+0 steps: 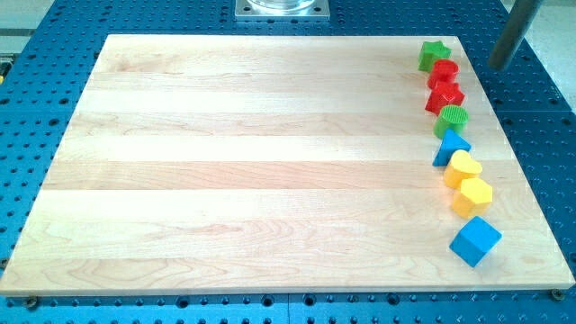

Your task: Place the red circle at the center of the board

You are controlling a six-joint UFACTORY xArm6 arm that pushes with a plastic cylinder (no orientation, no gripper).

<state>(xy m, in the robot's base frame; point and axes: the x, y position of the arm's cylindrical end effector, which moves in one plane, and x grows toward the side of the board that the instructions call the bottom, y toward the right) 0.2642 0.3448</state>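
Nearest the view's bottom sits the blue cube-shaped block (474, 241), close to the right edge of the pale wooden board (252, 162). Above it a column of blocks climbs along that right side: a yellow hexagon-like block (474, 193), a yellow heart-shaped block (463, 167) touching it, a blue triangular block (450, 147), a green ribbed round block (453, 118), a red star-shaped block (445, 96), the red round block (442, 72), and a green star-shaped block (434, 55) at the top right corner.

The red round block lies second from the top of this column, wedged between the green star and the red star, touching both as far as can be told. My tip (499, 65) stands off the board, over the blue perforated bench (540, 108), to the view's right of the red round block and slightly higher, near it but apart. No gripper is fitted, so nothing opens or closes; the rod's upper part is cut off by the view's top edge.

A metal plate (283, 9) at the top is also cut off. No writing or labels can be read anywhere.
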